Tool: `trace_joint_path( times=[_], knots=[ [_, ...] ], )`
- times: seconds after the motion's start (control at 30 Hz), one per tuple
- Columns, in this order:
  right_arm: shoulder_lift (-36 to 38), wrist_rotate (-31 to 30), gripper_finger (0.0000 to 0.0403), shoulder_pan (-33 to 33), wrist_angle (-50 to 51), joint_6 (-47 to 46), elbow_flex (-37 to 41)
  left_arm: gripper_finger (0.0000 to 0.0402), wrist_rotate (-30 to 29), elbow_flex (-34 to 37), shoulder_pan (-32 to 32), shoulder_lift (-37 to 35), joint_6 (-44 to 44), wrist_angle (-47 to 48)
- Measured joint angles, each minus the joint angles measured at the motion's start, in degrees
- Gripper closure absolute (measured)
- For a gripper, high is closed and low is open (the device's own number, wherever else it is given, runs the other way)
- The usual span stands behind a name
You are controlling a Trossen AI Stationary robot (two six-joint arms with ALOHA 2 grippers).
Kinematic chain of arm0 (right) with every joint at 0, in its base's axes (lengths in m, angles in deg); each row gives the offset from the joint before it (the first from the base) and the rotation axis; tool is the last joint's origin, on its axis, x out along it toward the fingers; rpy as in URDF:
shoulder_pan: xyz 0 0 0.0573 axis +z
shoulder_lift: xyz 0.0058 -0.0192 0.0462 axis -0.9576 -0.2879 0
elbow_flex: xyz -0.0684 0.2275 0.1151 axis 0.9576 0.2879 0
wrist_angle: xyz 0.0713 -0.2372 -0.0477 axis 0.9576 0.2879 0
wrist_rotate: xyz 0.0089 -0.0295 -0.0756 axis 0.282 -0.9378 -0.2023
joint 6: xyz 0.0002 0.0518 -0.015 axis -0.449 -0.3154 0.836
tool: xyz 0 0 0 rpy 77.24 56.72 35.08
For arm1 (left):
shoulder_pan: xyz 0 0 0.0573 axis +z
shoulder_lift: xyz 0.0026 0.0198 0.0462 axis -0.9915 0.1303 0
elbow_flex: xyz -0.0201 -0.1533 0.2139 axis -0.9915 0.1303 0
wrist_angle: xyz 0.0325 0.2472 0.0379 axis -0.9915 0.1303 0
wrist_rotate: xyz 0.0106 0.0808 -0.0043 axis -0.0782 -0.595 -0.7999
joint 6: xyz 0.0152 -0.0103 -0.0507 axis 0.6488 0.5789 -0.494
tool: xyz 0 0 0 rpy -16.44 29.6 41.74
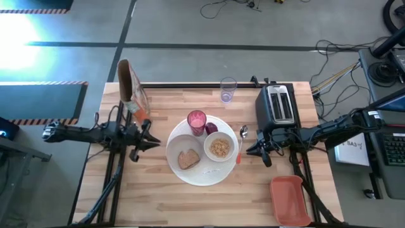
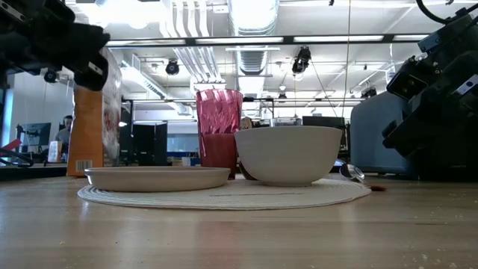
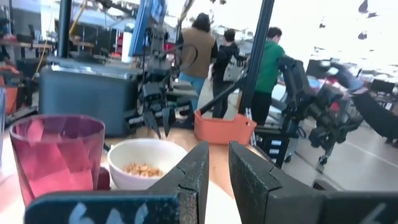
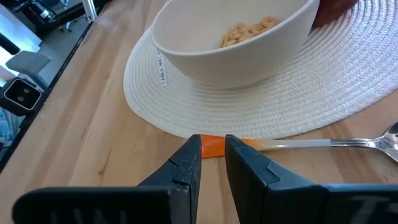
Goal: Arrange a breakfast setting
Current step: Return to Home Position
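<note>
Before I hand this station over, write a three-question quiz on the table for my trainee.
1. True or false: the orange-handled metal spoon lies between the round white bowl and the right claw.
2. Which stands off the round white woven placemat? A pink translucent cup; B clear purplish glass; C small red fruit.
3. Fill in: the bowl holds ___.
Key: 1 true; 2 B; 3 cereal.

pink cup point(image 1: 197, 121); white bowl point(image 1: 220, 148); orange-handled spoon point(image 1: 241, 142)
</note>
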Motion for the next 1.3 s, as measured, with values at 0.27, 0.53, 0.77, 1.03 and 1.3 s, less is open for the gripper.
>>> trace_joint_path(
  times=[0.27, 0.53, 0.77, 1.03, 1.3],
  knots=[
    [1.0, -0.1, 0.0342, 0.0, 0.3, -0.1, 0.0, 0.0357, 0.0, 0.0, 0.0, -5.9, 0.0, -0.1],
    [11.8, -0.8, 0.0342, -0.1, 1.5, 0.2, 0.0, 0.0357, 0.0, 0.0, 0.0, -10.0, 0.0, 0.0],
    [21.0, -0.6, 0.0342, -0.1, 1.2, 0.1, 0.0, 0.0357, 0.0, 0.0, 0.0, -11.6, 0.0, -0.3],
    [31.3, -0.4, 0.0342, 0.0, 1.3, 0.0, 0.0, 0.0357, 0.0, 0.0, 0.0, -11.6, 0.0, 0.0],
    [39.5, -0.3, 0.0342, 0.0, 0.8, 0.0, 0.0, 0.0357, 0.0, 0.0, 0.0, -11.6, 0.0, 0.0]
  ],
)
